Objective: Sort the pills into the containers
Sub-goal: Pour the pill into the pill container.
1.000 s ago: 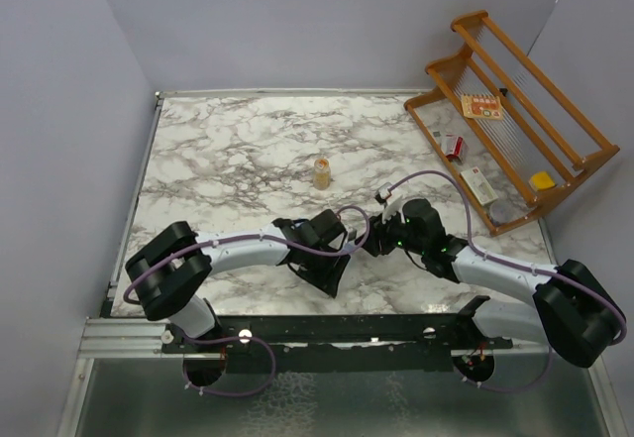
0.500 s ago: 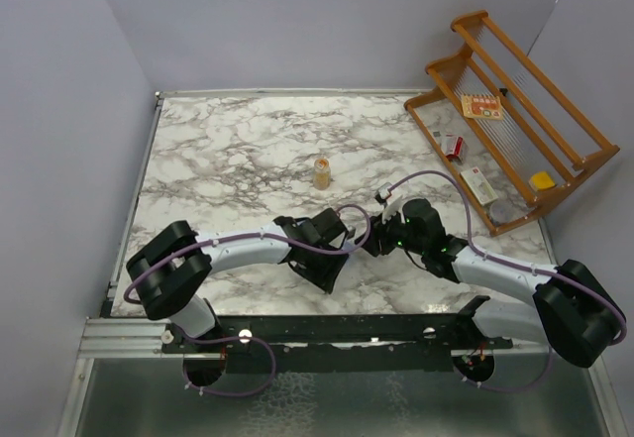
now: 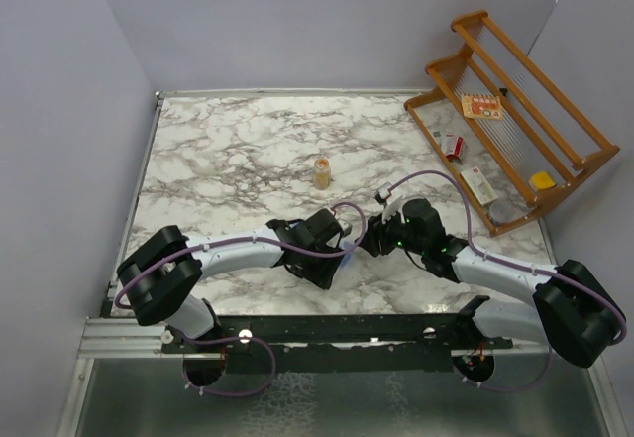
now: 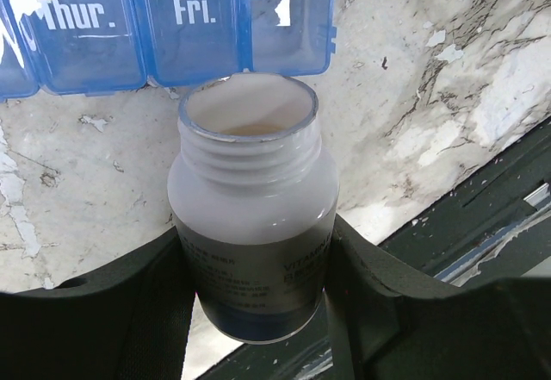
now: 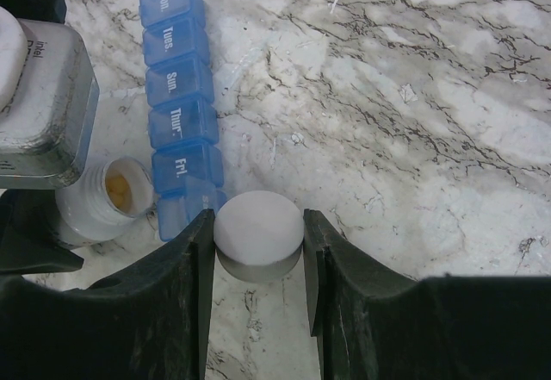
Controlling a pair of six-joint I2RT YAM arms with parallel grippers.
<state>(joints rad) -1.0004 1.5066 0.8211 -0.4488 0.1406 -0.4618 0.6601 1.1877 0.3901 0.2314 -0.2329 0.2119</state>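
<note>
Containers [image 5: 181, 96] flat on marble table [image 5: 430, 96], at ten o'clock from white cap [image 5: 258, 229]. Clamping that cap in right gripper [image 5: 258, 225], open white bottle [image 4: 251, 199] in left gripper [image 4: 254, 242], mouth just beside Fri. compartment [image 4: 194, 18] at twelve o'clock.

Two arms, identical build. Left arm [image 3: 238, 251] and right arm [image 3: 495, 271]: pale lavender-white tubular links between bulky black joint housings [image 3: 158, 278].

Thin purple cable [image 3: 436, 173] runs along each arm, looping free near wrist and base.

Left end effector [image 4: 254, 242] and right end effector [image 5: 258, 225]: two broad matte-black fingers [image 5: 164, 294] each, smooth inner faces.

Silver-grey rounded camera block [image 5: 47, 87] on left wrist, "intel" printed on it.

Bases on black rail [image 3: 337, 330].
</note>
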